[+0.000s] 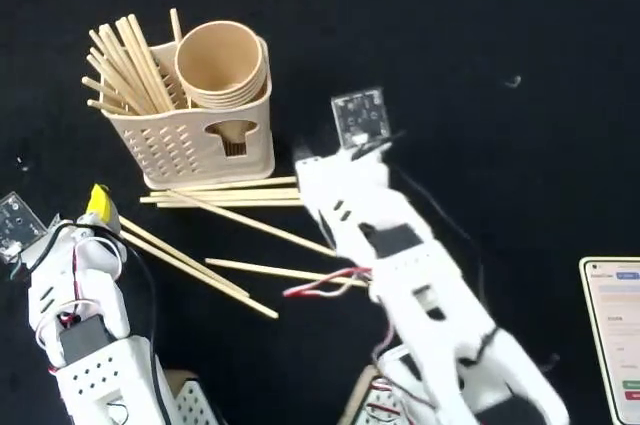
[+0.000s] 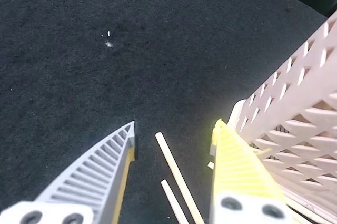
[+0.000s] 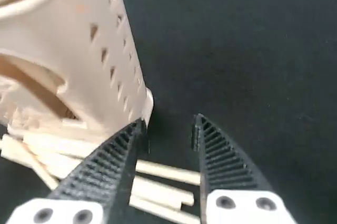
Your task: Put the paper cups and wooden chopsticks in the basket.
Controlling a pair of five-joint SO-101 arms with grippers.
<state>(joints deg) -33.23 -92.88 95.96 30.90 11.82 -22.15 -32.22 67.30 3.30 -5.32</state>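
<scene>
Cups (image 1: 222, 65) found stacked in basket (image 1: 200, 150); bundle of chopsticks (image 1: 125, 70) stowed alongside. Several loose chopsticks (image 1: 225, 195) not yet collected from table (image 1: 520, 195). Left gripper (image 2: 175, 125), right gripper (image 3: 169, 121): jaws parted, nothing held.

The high camera looks steeply down over the desk (image 1: 520, 165), basket (image 1: 190, 150) at upper left. Wrist cameras sit just behind the left gripper (image 2: 175, 125) and right gripper (image 3: 170, 120), low and close — all share the basket.
</scene>
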